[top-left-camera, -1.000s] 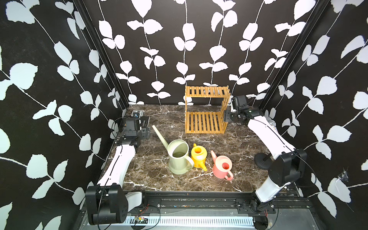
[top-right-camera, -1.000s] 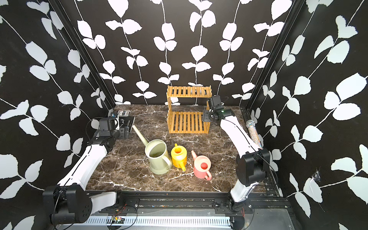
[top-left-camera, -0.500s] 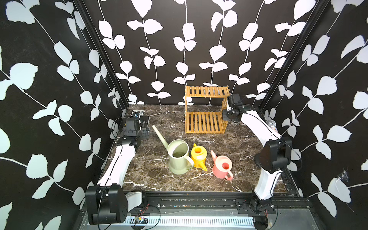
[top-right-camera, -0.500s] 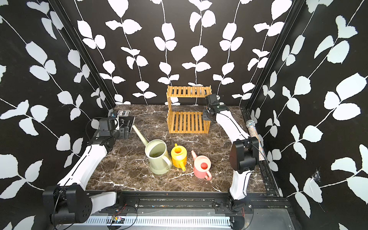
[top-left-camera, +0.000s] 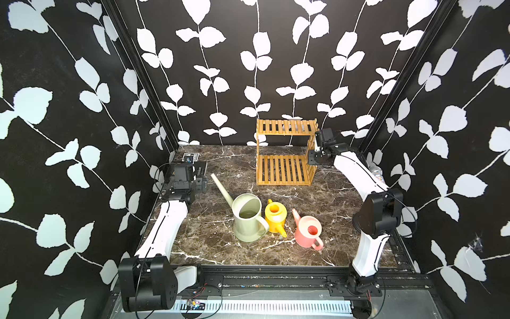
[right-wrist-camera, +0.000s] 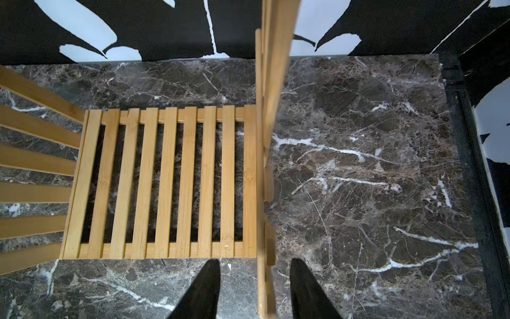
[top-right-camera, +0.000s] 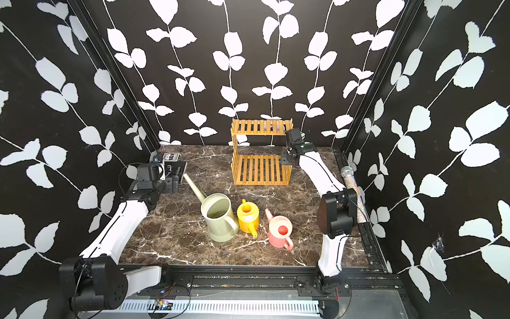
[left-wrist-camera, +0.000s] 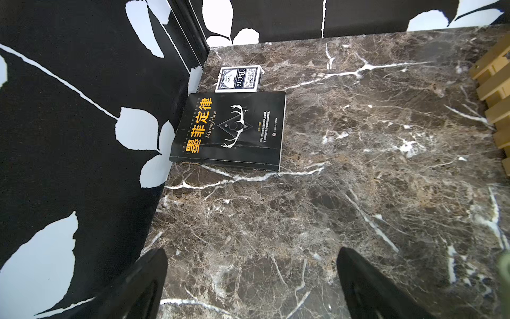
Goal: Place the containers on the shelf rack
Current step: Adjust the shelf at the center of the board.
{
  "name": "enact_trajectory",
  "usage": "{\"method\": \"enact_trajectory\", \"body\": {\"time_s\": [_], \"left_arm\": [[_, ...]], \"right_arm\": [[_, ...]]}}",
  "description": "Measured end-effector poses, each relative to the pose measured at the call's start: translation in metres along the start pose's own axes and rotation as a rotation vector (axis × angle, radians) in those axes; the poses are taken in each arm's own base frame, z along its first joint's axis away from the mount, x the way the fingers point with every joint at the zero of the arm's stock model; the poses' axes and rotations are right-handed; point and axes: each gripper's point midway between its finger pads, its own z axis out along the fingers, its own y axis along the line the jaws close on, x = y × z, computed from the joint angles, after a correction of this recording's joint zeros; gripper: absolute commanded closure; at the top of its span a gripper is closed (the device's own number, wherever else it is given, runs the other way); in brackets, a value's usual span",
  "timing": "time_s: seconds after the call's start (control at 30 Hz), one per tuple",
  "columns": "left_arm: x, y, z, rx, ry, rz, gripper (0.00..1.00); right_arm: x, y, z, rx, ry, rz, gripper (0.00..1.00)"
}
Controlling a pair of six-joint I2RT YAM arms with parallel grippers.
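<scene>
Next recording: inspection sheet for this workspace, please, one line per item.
Surface: marble tabletop, no spills seen.
Job's things: green can, yellow can, pink can upright in a row near the front; shelf rack at the back, both tiers bare.
Clutter: black book and card box in the left rear corner; microphone by the right rail.
Hands: left hand open above bare marble; right hand open, jaws either side of the rack's side panel.
Cables: thin black loop at the left wrist.
Surroundings: leaf-patterned walls.

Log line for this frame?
left tool: open, empty | right tool: open, astride shelf rack side panel | green watering can, yellow watering can, pink watering can: on table
</scene>
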Motion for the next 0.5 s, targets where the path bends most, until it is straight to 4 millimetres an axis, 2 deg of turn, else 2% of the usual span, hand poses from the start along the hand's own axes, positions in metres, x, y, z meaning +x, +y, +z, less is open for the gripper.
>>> {"method": "enact_trajectory", "body": {"time_s": [0.1,0.23,0.33,0.4,0.5], "left_arm": [[0.0,0.001,0.0,-0.003,0.001,-0.002,0.02],[0.0,0.001,0.0,-0.002,0.001,-0.003,0.01],[0.0,0.001,0.0,0.0,0.0,-0.003,0.01],[0.0,0.001,0.0,0.0,0.0,-0.003,0.01],[0.0,0.001,0.0,0.002,0.0,-0.002,0.02]], "right_arm": [[-0.002,-0.008,0.004,0.006,0.001,0.012,0.59],[0.002,-0.014,0.018,0.014,0.027,0.018,0.68],[0.008,-0.011,0.028,0.001,0.052,0.017,0.76],[0.006,-0.007,0.029,-0.019,0.043,0.023,0.84],[0.005,-0.002,0.029,-0.04,0.044,0.031,0.89]]}}
